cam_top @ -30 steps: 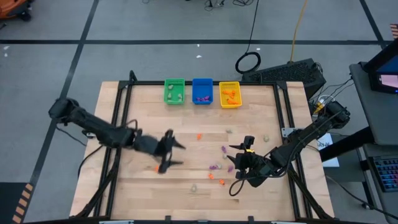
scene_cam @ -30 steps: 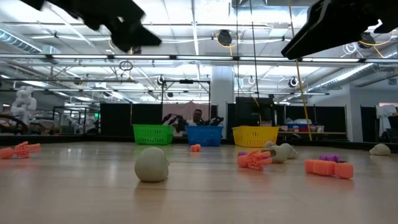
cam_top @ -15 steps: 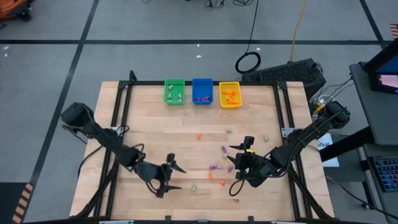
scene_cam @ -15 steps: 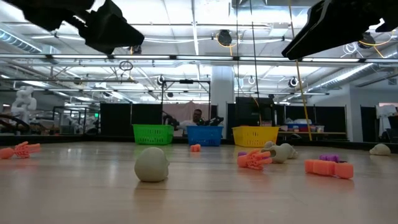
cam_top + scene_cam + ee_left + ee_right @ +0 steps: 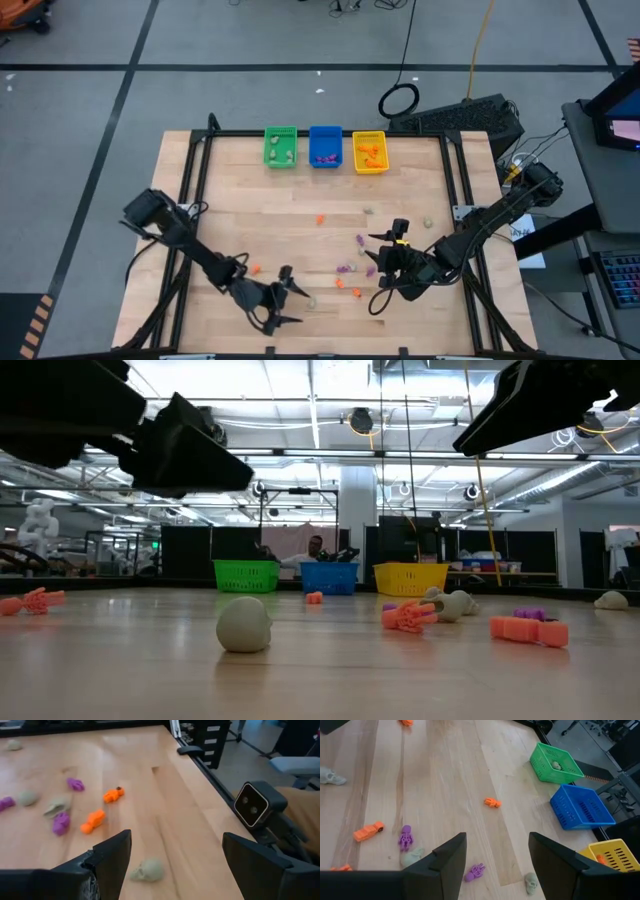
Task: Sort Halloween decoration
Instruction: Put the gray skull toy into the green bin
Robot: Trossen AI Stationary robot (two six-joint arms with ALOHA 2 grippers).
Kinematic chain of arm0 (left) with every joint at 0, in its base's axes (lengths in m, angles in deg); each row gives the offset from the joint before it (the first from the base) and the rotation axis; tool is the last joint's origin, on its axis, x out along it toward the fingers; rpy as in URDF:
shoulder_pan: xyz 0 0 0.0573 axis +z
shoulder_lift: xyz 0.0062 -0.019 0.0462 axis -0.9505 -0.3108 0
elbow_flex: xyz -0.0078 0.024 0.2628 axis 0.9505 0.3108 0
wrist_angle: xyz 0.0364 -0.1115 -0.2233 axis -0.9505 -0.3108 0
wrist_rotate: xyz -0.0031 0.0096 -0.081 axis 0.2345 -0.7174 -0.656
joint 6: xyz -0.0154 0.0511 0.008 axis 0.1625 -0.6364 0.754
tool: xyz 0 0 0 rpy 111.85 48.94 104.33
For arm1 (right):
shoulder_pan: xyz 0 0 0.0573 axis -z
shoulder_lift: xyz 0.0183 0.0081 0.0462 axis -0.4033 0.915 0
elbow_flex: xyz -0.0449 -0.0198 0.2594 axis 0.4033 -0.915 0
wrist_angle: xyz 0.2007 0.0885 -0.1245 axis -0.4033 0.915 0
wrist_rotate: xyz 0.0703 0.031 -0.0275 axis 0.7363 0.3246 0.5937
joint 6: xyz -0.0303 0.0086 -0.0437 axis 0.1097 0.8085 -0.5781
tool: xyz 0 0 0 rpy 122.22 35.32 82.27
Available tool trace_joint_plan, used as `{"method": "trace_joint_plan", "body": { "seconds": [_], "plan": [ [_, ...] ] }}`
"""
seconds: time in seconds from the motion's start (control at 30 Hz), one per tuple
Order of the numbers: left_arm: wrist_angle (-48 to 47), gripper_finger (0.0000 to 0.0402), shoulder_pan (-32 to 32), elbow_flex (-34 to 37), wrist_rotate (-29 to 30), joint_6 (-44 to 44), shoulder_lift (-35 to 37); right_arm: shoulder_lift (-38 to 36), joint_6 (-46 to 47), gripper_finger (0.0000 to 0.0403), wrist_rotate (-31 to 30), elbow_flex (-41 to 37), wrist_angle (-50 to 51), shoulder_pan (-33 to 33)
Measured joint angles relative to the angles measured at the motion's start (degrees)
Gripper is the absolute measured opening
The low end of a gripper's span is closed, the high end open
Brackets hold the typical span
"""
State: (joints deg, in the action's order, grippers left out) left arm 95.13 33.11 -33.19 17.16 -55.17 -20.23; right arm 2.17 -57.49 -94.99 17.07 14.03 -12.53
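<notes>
Small trinkets in orange, purple and pale beige lie scattered on the wooden table (image 5: 230,200). My left gripper (image 5: 283,298) is open and empty near the table's near edge. A pale skull (image 5: 312,300) lies on the table just right of its fingertips; in the left wrist view the pale skull (image 5: 148,869) lies ahead between the fingers. An orange trinket (image 5: 255,268) lies just beyond this arm. My right gripper (image 5: 383,270) is open and empty over the right half, beside purple trinkets (image 5: 343,269) and orange ones (image 5: 339,282). Both grippers are above the table in the low view.
A green bin (image 5: 280,147), a blue bin (image 5: 325,147) and a yellow bin (image 5: 369,152) stand in a row at the far edge, each holding a few trinkets. More trinkets lie mid-table (image 5: 320,218). A black frame rail (image 5: 195,200) runs along each side.
My left gripper has gone toward the table's near edge and a little right, up to the pale skull, staying open. The orange trinket that lay by its fingers now lies behind it. My right gripper has kept still.
</notes>
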Motion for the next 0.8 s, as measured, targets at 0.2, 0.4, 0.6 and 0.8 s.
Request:
{"method": "trace_joint_plan", "body": {
  "seconds": [0.2,0.4,0.6,0.8],
  "plan": [
    [-0.79,0.0312,0.02,-4.76,0.48,-3.66,-5.41,0.00,0.00,0.0201,0.02,0.00,0.00,0.00],
    [-7.39,0.0312,1.07,-5.43,2.09,-1.14,-6.57,0.00,0.00,0.0201,0.11,0.00,0.00,0.00],
    [-8.55,0.0312,2.27,-5.42,3.17,2.91,-6.57,0.00,0.00,0.0201,0.13,0.00,0.00,0.00],
    [-8.48,0.0312,2.56,-5.40,3.49,2.93,-6.57,0.00,0.00,0.0201,0.15,0.00,0.00,0.00]
  ]
}}
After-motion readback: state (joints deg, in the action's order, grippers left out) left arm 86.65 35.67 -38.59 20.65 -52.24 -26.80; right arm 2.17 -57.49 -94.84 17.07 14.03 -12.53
